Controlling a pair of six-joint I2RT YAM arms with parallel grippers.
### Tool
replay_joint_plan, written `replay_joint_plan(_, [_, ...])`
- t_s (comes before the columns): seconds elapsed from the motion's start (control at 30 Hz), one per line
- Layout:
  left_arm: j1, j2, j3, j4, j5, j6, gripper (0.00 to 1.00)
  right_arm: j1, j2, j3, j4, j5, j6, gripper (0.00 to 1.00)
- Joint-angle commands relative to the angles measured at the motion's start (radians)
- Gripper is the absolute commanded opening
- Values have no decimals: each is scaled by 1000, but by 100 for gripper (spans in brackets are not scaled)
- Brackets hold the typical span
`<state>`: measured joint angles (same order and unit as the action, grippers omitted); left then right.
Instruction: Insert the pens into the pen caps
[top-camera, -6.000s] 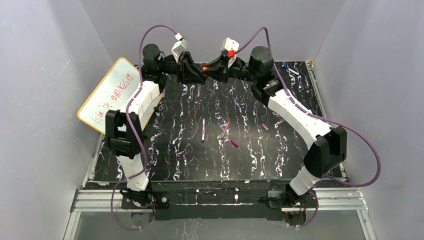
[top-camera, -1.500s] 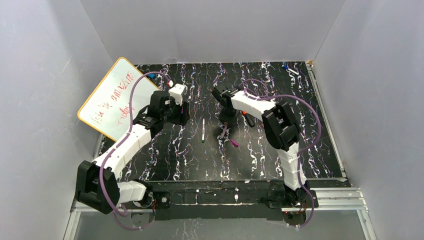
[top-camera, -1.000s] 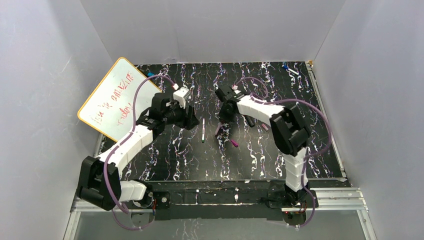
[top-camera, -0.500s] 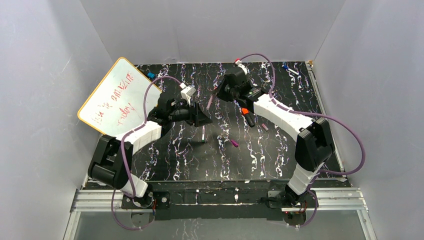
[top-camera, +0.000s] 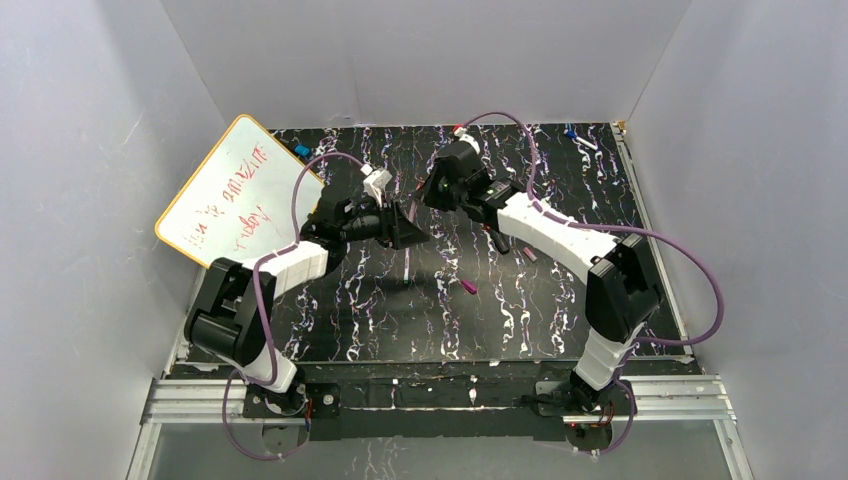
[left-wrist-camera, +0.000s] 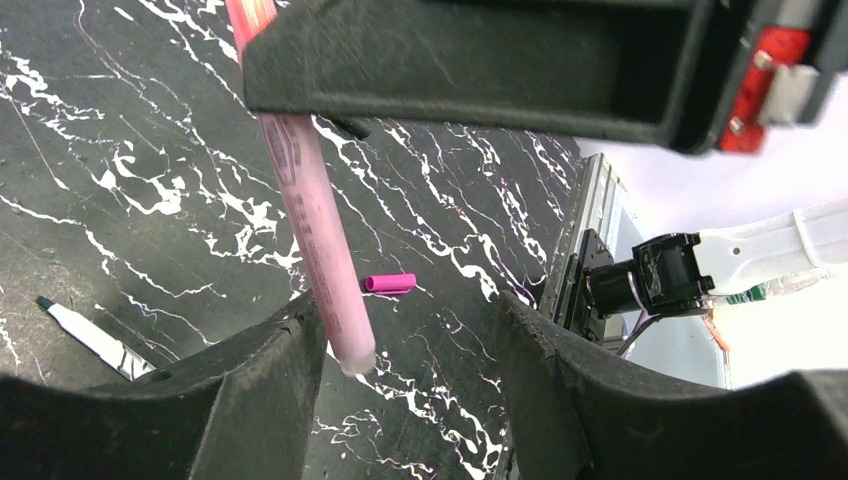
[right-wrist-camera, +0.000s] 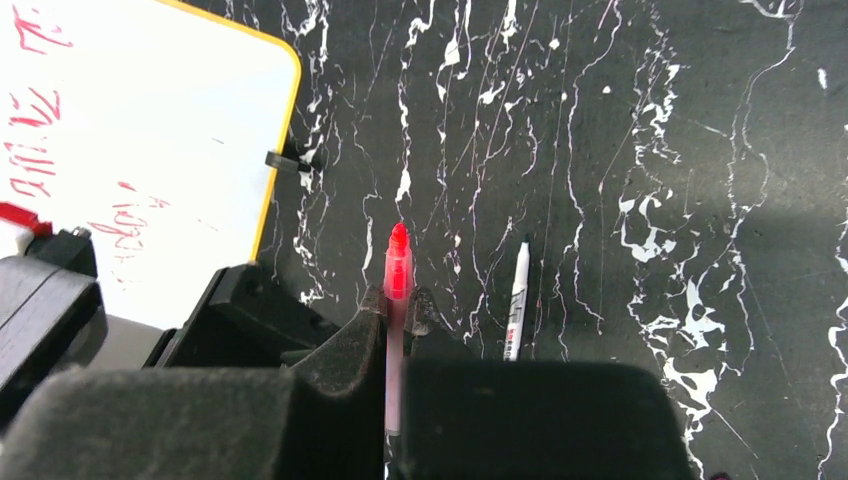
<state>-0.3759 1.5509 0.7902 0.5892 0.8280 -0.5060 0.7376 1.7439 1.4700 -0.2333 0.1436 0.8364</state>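
My right gripper (right-wrist-camera: 398, 300) is shut on the thin pink pen (right-wrist-camera: 397, 268), whose red tip sticks out past the fingertips. In the left wrist view the pink pen (left-wrist-camera: 312, 215) hangs down from the right gripper's black body, and its blunt end sits between the fingers of my open left gripper (left-wrist-camera: 410, 340), close to the left finger (left-wrist-camera: 265, 400). Both grippers meet above the mat's back middle (top-camera: 415, 215). The magenta cap (left-wrist-camera: 390, 284) and the whitish pen (left-wrist-camera: 95, 340) lie on the mat. A black pen with an orange end (top-camera: 493, 237) and a dark purple cap (top-camera: 528, 254) lie right of them.
A whiteboard (top-camera: 225, 195) with red writing leans at the back left, next to the left arm. Small blue items (top-camera: 575, 135) lie at the mat's back right corner. Grey walls close in three sides of the black marbled mat (top-camera: 400, 330).
The right gripper lifted the pink pen off the mat and carried it back and left. The left gripper swung right, so the pen's end now sits between its open fingers.
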Motion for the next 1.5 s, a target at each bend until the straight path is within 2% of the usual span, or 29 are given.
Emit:
replay_joint_plan(0.0, [-1, 16, 38, 22, 9, 0, 58, 22, 14, 50, 20, 12, -24, 1])
replay_joint_plan(0.1, [-1, 25, 51, 16, 3, 7, 56, 30, 17, 50, 19, 18, -25, 1])
replay_joint_plan(0.2, [-1, 33, 65, -3, 2, 20, 42, 31, 24, 56, 10, 16, -28, 1])
replay_joint_plan(0.33, [-1, 47, 76, -20, 2, 28, 31, 34, 27, 56, 7, 11, -28, 1])
replay_joint_plan(0.57, [-1, 61, 84, -37, 5, 40, 0, 37, 32, 59, 3, 6, -32, 1])
replay_joint_plan(0.8, [0, 70, 81, -59, 6, 61, 0, 37, 35, 59, 6, -20, -45, 1])
replay_joint_plan(0.83, [0, 69, 80, -64, 4, 65, 0, 37, 35, 59, 9, -25, -50, 9])
replay_joint_plan(0.93, [0, 63, 79, -85, -9, 82, 0, 37, 31, 55, 20, -29, -59, 48])
replay_joint_plan(1.0, [0, 61, 83, -122, -18, 98, 0, 37, 28, 56, 21, -23, -66, 69])
replay_joint_plan(1.1, [0, 58, 86, -180, -27, 132, 0, 36, 11, 56, 5, 53, -79, 90])
replay_joint_plan(1.17, [0, 56, 86, -226, -35, 159, 0, 23, -25, 37, 6, 133, -90, 98])
replay_joint_plan(1.23, [0, 46, 84, -270, -46, 190, 0, -7, -84, -14, 40, 170, -124, 99])
replay_joint_plan(1.37, [-1, 12, 81, -367, -66, 273, 0, -140, -214, -154, 49, 141, -157, 99])
replay_joint_plan(1.47, [-1, -19, 80, -441, -87, 339, 0, -289, -268, -207, -60, 75, -124, 98])
